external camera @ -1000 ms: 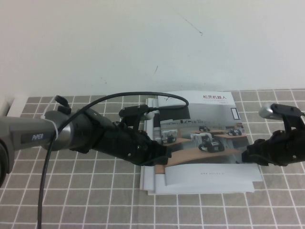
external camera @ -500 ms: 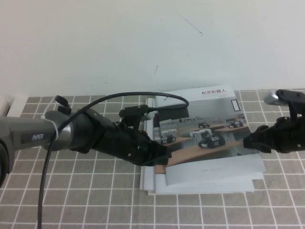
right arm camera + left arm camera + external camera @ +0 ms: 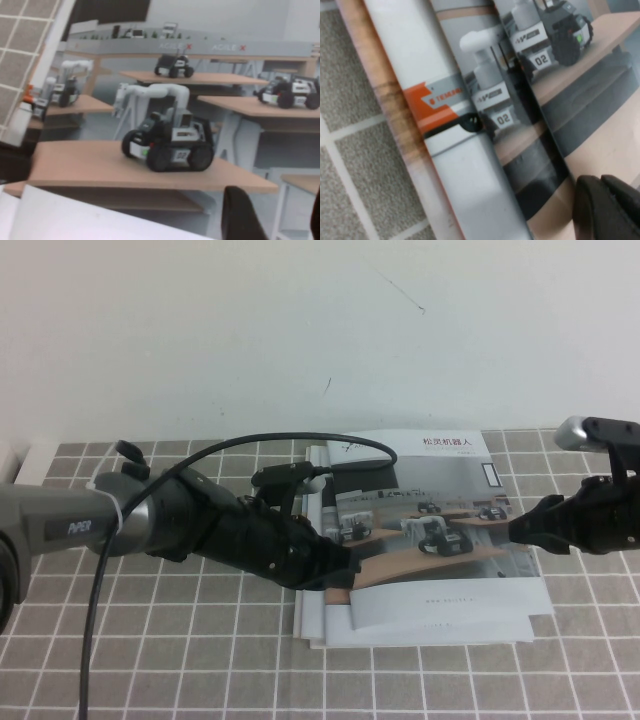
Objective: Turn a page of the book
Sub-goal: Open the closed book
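The book (image 3: 440,540), a glossy brochure with a robots-on-desks photo and a black Chinese title, lies on top of a stack of white booklets (image 3: 400,636). Its cover page (image 3: 450,595) faces up, its right edge a little raised and skewed over the stack. My left gripper (image 3: 340,568) is shut and rests on the cover near the spine; it also shows in the left wrist view (image 3: 607,205). My right gripper (image 3: 518,530) is at the cover's right edge. In the right wrist view it (image 3: 277,212) is open, with the photo (image 3: 165,100) showing between its fingers.
The stack sits on a grey tiled cloth (image 3: 180,640). A white wall (image 3: 300,330) rises close behind. The left arm's black cable (image 3: 300,440) arcs over the stack's far left corner. A lower booklet with an orange mark (image 3: 430,105) shows beside the spine.
My right gripper rose from the cover's right edge, then shifted slightly left. The cover's right edge lifted with it, then sank partway. The left arm has not moved.
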